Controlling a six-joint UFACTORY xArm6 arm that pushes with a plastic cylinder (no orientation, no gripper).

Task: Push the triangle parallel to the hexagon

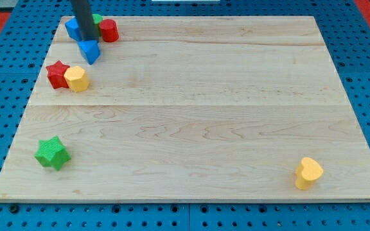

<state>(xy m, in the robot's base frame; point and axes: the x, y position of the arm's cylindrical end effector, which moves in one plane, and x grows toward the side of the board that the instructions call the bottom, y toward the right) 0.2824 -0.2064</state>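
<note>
The blue triangle (90,51) lies near the board's upper left corner. My tip (86,42) is at the triangle's top edge, touching it or nearly so. The yellow hexagon (77,79) sits just below and to the left of the triangle, against a red star (58,74) on its left. The rod hides part of a blue block (74,28) behind it; that block's shape cannot be made out.
A red cylinder (109,30) and a sliver of a green block (97,19) sit right of the rod at the wooden board's (204,115) top edge. A green star (51,153) lies at the lower left, a yellow heart (308,172) at the lower right.
</note>
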